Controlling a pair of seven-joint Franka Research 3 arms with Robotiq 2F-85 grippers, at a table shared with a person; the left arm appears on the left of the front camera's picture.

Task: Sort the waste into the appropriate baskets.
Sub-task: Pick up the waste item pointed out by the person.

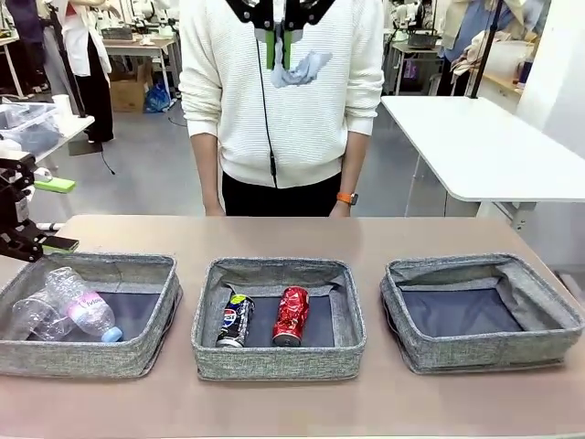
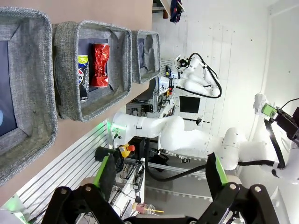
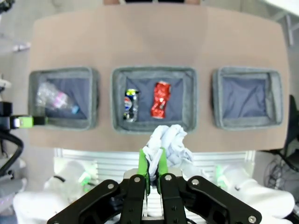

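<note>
Three grey woven baskets sit in a row on the brown table [image 1: 274,233]; taking the middle basket [image 1: 279,364] as the mark, the left basket [image 1: 87,357] lies to its left and the right basket [image 1: 484,352] to its right, the three near one another but apart. In the middle basket a dark blue logo can [image 1: 235,320] and a crushed red can [image 1: 292,315] lie side by side; in the left basket a clear bottle with a blue cap [image 1: 84,305] rests against a clear plastic cup [image 1: 37,315]; the right basket shows a bare dark bottom.

The right wrist view adds what the front view cuts off: the right gripper [image 3: 153,163], high above the table's near edge in front of the middle basket, pinches a crumpled white paper wad [image 3: 168,144] between its green pads; in the front view that wad [image 1: 302,69] hangs before the white sweater of a person [image 1: 283,101] standing behind the middle basket.

The left wrist view shows the left gripper [image 2: 161,170] with fingers spread wide and nothing between them, the baskets sideways beyond; the front view places it [image 1: 23,215] left of the left basket. Farther back stands a white table [image 1: 484,146].
</note>
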